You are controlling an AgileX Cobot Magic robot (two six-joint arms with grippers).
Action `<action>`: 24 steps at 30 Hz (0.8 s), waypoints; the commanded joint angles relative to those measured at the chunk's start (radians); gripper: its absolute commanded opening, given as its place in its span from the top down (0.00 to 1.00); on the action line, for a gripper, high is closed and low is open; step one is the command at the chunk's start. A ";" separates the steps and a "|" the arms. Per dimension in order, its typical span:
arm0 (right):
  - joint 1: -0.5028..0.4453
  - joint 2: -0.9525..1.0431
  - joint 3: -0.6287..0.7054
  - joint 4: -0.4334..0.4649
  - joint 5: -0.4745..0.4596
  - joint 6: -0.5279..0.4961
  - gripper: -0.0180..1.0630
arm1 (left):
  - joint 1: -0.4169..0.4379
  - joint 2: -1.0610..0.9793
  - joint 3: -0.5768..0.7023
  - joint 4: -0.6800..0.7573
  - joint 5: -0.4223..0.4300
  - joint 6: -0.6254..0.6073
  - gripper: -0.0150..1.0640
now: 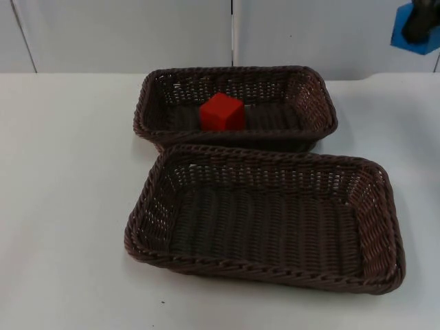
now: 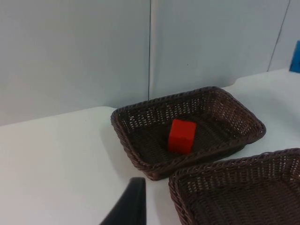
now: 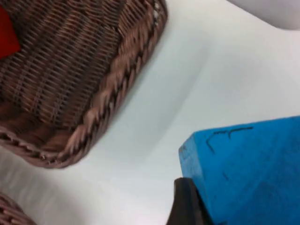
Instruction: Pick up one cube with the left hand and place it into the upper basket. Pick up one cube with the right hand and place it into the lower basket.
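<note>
A red cube [image 1: 222, 112] lies inside the upper basket [image 1: 155, 103], near its middle; the left wrist view shows the same red cube [image 2: 181, 136] in that basket [image 2: 126, 136]. The lower basket [image 1: 148, 220] holds nothing. My right gripper [image 1: 417, 27] is raised at the far right, beyond the upper basket's right end, and is shut on a blue cube [image 1: 411, 36]. In the right wrist view the blue cube [image 3: 248, 168] hangs over bare table beside the upper basket's corner [image 3: 112, 93]. My left gripper [image 2: 131, 208] is drawn back, high and to the left of the baskets.
Both brown wicker baskets stand close together mid-table, the lower one [image 2: 234, 187] overlapping the front rim of the upper. White table [image 1: 62, 206] stretches wide on the left and narrower on the right. The grey partition wall [image 1: 124, 34] closes the back.
</note>
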 commanded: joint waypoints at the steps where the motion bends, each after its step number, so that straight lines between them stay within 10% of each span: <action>1: -0.002 -0.030 -0.005 -0.037 0.039 0.048 0.98 | -0.004 -0.007 0.004 0.002 -0.012 -0.003 0.09; 24: -0.002 -0.393 0.352 -0.042 -0.061 0.174 0.98 | -0.004 -0.007 0.004 0.002 -0.012 -0.003 0.09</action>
